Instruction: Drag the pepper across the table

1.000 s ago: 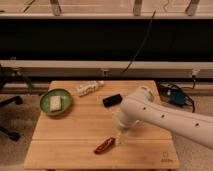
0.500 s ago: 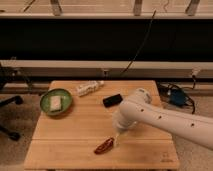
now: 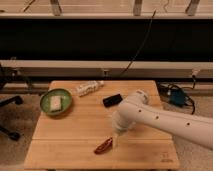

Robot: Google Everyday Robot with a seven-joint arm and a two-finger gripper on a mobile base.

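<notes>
The pepper (image 3: 103,146), small, dark red-brown and tapered, lies on the light wood table (image 3: 70,140) near its front edge, a little left of centre. My white arm reaches in from the right. My gripper (image 3: 115,140) points down at the pepper's right end, still well above it.
A green bowl (image 3: 56,102) with a pale sponge-like item stands at the table's left. A crumpled clear plastic bottle (image 3: 89,88) lies at the back. A black phone (image 3: 112,100) lies behind my arm. A small mark (image 3: 165,160) sits at the front right corner.
My arm has shifted slightly left and down toward the pepper. The pepper has barely moved.
</notes>
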